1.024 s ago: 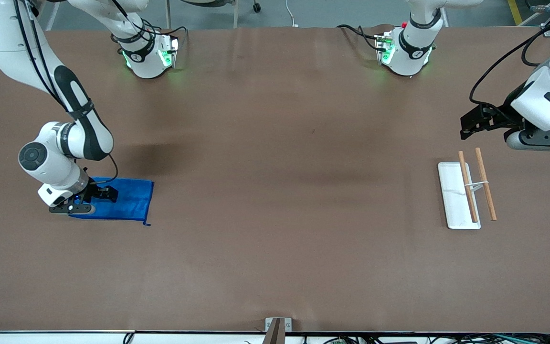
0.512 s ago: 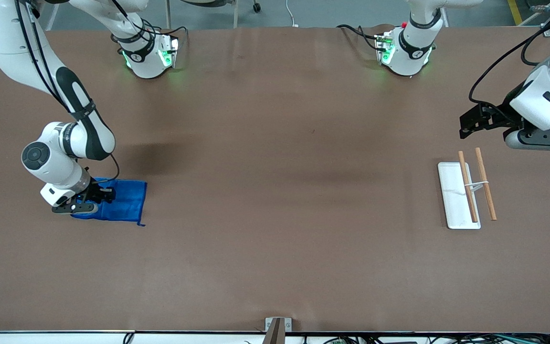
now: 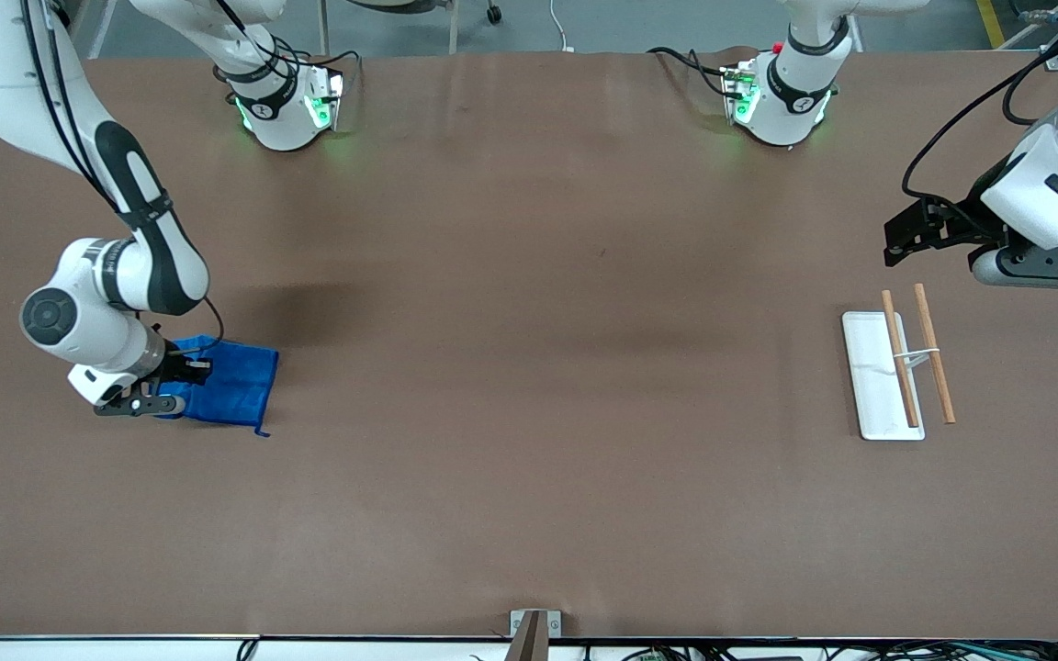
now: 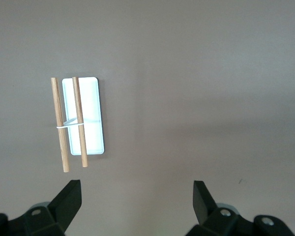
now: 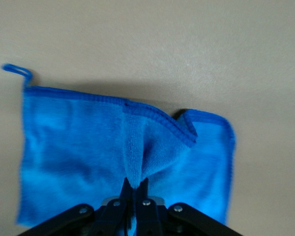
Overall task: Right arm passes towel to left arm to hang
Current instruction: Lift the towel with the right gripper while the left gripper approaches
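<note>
- Right gripper was down at the right arm's end of the worktop, fingers clenched on a pinched ridge of the towel; the right wrist view showed the cloth bunched up into the closed fingertips.
- Towel was near that end edge, about midway between the robots' edge and the front camera's edge. Most of it lay on the table, one edge folded over, with the corner loop sticking out at the corner.
- Left gripper hung in the air over the left arm's end of the table, waiting, fingers spread wide with nothing between them.
- Below it was a white tray carrying a rack of two wooden rods; the same rods appeared in the left wrist view.
</note>
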You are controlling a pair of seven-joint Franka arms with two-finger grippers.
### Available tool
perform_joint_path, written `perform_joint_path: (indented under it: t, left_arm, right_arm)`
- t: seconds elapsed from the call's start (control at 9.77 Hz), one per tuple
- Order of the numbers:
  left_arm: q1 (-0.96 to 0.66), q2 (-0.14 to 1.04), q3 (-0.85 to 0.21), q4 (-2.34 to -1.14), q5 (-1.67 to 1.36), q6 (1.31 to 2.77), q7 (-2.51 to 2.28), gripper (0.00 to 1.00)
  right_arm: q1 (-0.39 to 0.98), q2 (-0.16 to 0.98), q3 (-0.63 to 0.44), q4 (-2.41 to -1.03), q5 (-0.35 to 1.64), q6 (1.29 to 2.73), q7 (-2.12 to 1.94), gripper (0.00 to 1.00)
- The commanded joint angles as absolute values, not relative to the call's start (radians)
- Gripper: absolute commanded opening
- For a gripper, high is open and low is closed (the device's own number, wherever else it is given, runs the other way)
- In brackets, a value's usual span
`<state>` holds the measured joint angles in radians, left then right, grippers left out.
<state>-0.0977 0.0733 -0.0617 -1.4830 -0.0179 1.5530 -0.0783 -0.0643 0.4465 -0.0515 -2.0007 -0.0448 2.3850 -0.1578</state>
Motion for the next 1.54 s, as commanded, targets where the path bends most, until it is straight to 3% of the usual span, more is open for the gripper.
perform_joint_path:
  t: [0.0,0.31,0.61,1.02,1.43]
  left_arm:
    - [-0.101,0.094,-0.069,-1.488,-0.003,1.537,-0.060,1.00]
    - [-0.115,0.107,-0.078,-1.486,0.000,1.525,-0.063,1.00]
    - [-0.106,0.126,-0.081,-1.494,-0.032,1.525,-0.052,1.00]
    - [-0.113,0.120,-0.083,-1.604,-0.344,1.519,0.020,1.00]
    - [-0.100,0.120,-0.081,-1.828,-0.800,1.525,0.117,1.00]
  right_arm:
    - [-0.035,0.350,-0.022,-1.961,-0.038,2.222,-0.147,0.00]
    - [-0.037,0.278,0.115,-1.951,-0.029,2.166,-0.098,0.00]
    - [-0.037,0.258,0.265,-1.944,0.186,2.189,-0.110,0.00]
    - [-0.035,0.267,0.452,-1.942,0.640,2.354,-0.117,0.00]
    - [-0.032,0.271,0.606,-1.924,1.262,2.349,-0.265,0.00]
